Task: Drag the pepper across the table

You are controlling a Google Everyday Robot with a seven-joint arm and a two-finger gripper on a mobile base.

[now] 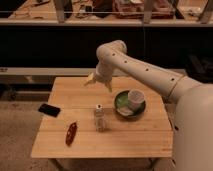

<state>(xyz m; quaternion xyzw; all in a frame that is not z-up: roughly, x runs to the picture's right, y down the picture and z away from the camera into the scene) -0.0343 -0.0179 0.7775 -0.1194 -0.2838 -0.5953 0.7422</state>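
Hovering over the table's far half, touching nothing: gripper [99, 83], cream-coloured with yellowish tips, jaws spread apart and empty. Below it, a small clear bottle [100, 119], upright; beside that, a round green bowl [119, 103] bearing a white cup [135, 98]. Table [130, 137]: light wooden planks, visible seams. Pepper [71, 133]: slim, dark red, tapered, lying flat near the front left corner, apart from a flat black phone [49, 109].
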